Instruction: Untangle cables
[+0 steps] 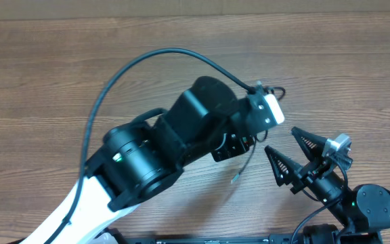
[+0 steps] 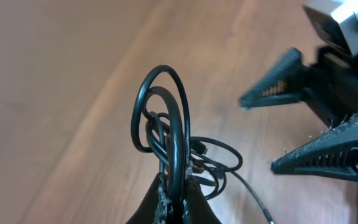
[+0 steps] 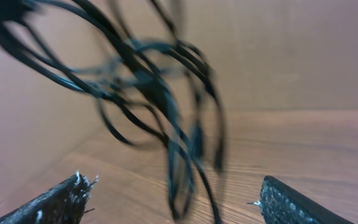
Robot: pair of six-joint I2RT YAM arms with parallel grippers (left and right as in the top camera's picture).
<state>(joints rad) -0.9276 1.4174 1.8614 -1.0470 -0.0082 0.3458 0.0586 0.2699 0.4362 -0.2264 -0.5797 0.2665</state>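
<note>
between two grippers, one tangled bunch of cables (image 2: 166, 140) hangs.

Soft even light; cables (image 3: 160, 106) blurred up close.

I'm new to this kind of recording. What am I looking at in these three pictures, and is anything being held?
Two robot arms work at a wooden table. One picture looks down from above; the other two come from small cameras on each arm's wrist. The left pincer is shut on the cables, a tangled bunch of thin black cords held up off the table. The right pincer stands open beside it, holding nothing; in its own blurred view the bunch hangs just ahead of its two fingers.
</note>
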